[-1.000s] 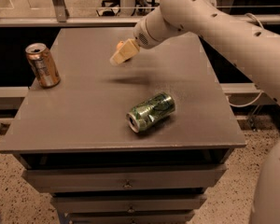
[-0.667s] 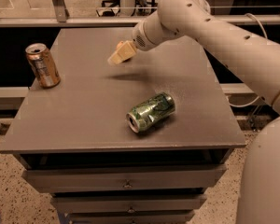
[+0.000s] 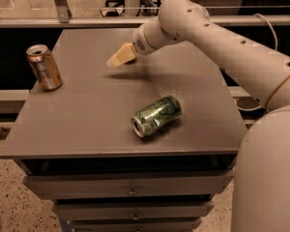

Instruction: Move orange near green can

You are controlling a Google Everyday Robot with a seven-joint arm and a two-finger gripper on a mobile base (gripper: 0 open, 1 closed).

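Slightly further toward the view's left than a second ago for the gripper; no shift in either can. Nearest, at the lower right, a pale rounded part of the robot's body. Below the grey table, drawers with small knobs. On the tabletop, toward the near right, the green can, lying on its side, silver end facing near left. Further back, by the left edge, an orange-brown soda can, upright. Beyond, over the table's far middle, the gripper at the tip of the arm, hovering well apart from both cans; open or closed, cannot tell. Farthest, a metal railing.
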